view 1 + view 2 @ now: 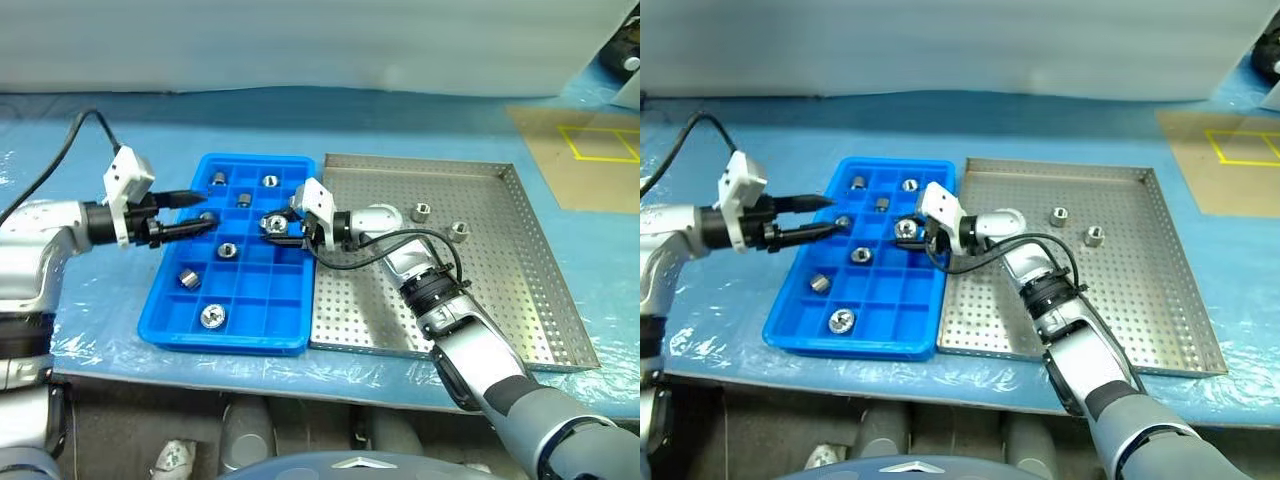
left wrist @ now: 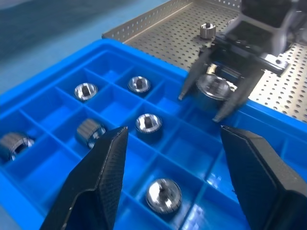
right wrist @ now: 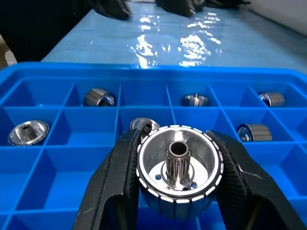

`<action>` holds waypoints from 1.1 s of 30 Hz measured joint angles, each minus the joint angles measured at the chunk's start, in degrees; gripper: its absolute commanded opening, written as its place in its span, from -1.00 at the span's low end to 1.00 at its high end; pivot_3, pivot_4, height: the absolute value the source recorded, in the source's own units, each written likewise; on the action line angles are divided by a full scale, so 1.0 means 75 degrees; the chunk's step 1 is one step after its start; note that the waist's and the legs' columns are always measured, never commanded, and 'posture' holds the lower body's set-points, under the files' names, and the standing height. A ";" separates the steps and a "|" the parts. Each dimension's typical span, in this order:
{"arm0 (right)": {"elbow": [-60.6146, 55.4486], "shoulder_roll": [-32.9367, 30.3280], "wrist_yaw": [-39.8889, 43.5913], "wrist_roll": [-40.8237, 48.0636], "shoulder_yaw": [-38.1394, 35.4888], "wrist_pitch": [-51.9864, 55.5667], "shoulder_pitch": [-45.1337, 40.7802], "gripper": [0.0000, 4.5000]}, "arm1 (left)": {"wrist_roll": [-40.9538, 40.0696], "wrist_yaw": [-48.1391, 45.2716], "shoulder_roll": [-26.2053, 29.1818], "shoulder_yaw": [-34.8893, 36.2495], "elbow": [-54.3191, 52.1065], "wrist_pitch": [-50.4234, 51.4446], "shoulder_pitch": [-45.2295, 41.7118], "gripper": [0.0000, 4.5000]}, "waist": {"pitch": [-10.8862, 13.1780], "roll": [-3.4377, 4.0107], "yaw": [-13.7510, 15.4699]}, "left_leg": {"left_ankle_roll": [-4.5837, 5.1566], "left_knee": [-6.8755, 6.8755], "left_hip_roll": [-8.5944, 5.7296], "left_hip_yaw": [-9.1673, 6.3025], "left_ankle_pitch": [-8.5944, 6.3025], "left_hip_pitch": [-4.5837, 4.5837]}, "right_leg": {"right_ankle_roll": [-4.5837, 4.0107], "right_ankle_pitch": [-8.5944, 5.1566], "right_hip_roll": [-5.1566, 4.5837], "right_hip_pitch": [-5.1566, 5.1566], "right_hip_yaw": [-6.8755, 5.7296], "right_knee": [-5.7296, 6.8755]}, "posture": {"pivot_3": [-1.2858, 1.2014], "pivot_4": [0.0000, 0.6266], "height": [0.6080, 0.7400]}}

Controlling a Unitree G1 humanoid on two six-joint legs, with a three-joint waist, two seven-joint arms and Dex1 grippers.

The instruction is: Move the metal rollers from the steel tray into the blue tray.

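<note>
Right gripper [image 1: 272, 224] clamps a metal roller [image 3: 178, 165] between its fingers, level over the blue tray [image 1: 170, 330], near its edge beside the steel tray [image 1: 520, 300], likely to drop it into a free compartment. Left gripper [image 1: 200, 210] hovers with jaws apart over the blue tray's far side, holding nothing. Seven rollers [image 2: 164, 194] already sit in compartments; two more [image 1: 421, 211] lie on the steel tray.
</note>
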 measured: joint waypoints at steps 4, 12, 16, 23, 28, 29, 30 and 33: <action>0.0413 -0.0076 0.0172 -0.0070 -0.0055 -0.0287 -0.0023 -0.25 | -0.0500 0.0382 -0.0012 0.0339 -0.1084 0.0337 0.0963 0.44 | 0.0001 -0.0001 0.0063 | -0.0010 0.0001 0.0007 -0.0031 0.0007 -0.0005 | -0.0002 -0.0001 0.0004 0.0008 -0.0028 0.0010 | 0.22 -0.52 1.00; 0.0367 -0.0435 0.0423 -0.0112 -0.0158 -0.0251 0.0090 -0.25 | -0.0906 0.0975 -0.0027 0.0476 -0.1580 0.0518 0.1366 0.44 | 0.0001 -0.0001 0.0133 | -0.0054 0.0003 0.0051 -0.0068 0.0033 -0.0005 | -0.0036 -0.0022 0.0040 0.0007 -0.0066 0.0043 | 0.20 -0.52 1.00; -0.0450 -0.0523 0.0703 -0.0098 -0.0127 0.0051 0.0526 -0.25 | -0.0990 0.1107 -0.0026 0.0433 -0.1527 0.0517 0.1195 0.44 | 0.0001 -0.0001 0.0133 | -0.0061 0.0003 0.0054 -0.0082 0.0037 -0.0004 | -0.0048 -0.0030 0.0045 0.0006 -0.0077 0.0058 | 0.20 -0.52 1.00; -0.1021 -0.0393 0.0816 -0.0098 -0.0029 0.0320 0.0714 0.37 | -0.1013 0.1148 -0.0027 0.0131 -0.1428 0.0511 0.0976 0.44 | 0.0001 -0.0002 0.0129 | -0.0068 0.0006 0.0054 -0.0092 0.0042 -0.0001 | -0.0050 -0.0032 0.0043 0.0006 -0.0079 0.0077 | 0.17 -0.52 1.00; -0.1001 -0.0391 0.0469 -0.0191 -0.0034 0.0317 0.0712 0.66 | -0.1011 0.1141 -0.0027 -0.0086 -0.1155 0.0496 0.0583 0.44 | 0.0001 -0.0002 0.0125 | -0.0091 0.0008 0.0051 -0.0094 0.0055 0.0006 | -0.0050 -0.0032 0.0043 0.0006 -0.0078 0.0093 | 0.15 -0.52 1.00; -0.1001 -0.0446 0.0457 -0.0197 -0.0047 0.0307 0.0712 0.66 | -0.1011 0.1140 -0.0027 -0.0101 -0.1124 0.0494 0.0537 0.44 | 0.0001 -0.0002 0.0125 | -0.0091 0.0008 0.0051 -0.0095 0.0056 0.0006 | -0.0050 -0.0032 0.0043 0.0006 -0.0078 0.0093 | 0.15 -0.52 1.00; -0.1000 -0.0506 0.0409 -0.0205 -0.0073 0.0298 0.0712 0.66 | -0.1009 0.1141 -0.0028 -0.0123 -0.1069 0.0482 0.0469 0.44 | 0.0001 -0.0002 0.0123 | -0.0092 0.0008 0.0051 -0.0095 0.0056 0.0007 | -0.0050 -0.0032 0.0043 0.0007 -0.0078 0.0094 | 0.14 -0.52 1.00; -0.0862 -0.0721 0.0032 -0.0209 -0.0415 0.0291 0.0613 0.66 | -0.0983 0.1201 -0.0203 -0.0265 -0.0677 0.0397 -0.0135 0.44 | 0.0001 -0.0002 0.0136 | -0.0100 0.0013 0.0051 -0.0098 0.0061 0.0003 | -0.0050 -0.0032 0.0042 0.0007 -0.0077 0.0102 | 0.12 -0.52 1.00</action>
